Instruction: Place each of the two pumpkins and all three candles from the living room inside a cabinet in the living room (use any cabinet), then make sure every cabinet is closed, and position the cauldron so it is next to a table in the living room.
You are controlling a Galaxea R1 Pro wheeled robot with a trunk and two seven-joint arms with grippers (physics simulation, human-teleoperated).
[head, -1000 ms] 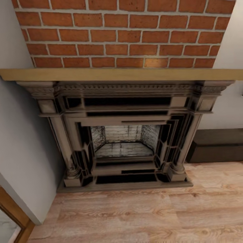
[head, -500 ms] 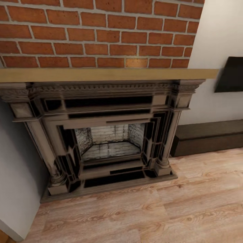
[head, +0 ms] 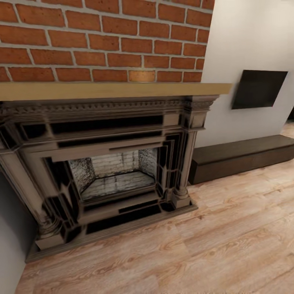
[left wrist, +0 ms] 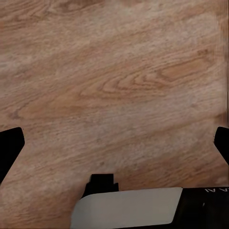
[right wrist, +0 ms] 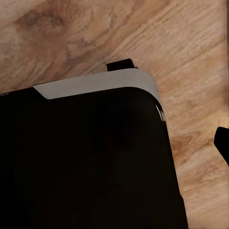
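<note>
The long, low dark brown cabinet stands against the white wall to the right of the fireplace, its fronts shut. The pumpkins, candles, cauldron and table are out of view. My left gripper hangs open over bare wood floor, its two black fingertips far apart with nothing between them. In the right wrist view one black fingertip sits at the picture's edge, spread as wide as the left ones, over the floor and beside my own dark base.
A large dark-framed fireplace with a pale wood mantel and a brick chimney breast stands ahead. A black flat screen hangs above the cabinet. Wood floor stretches in front and to the right.
The head camera has swung to the right: the fireplace has slid left in the picture, and more of the cabinet and the wall screen have come into view.
</note>
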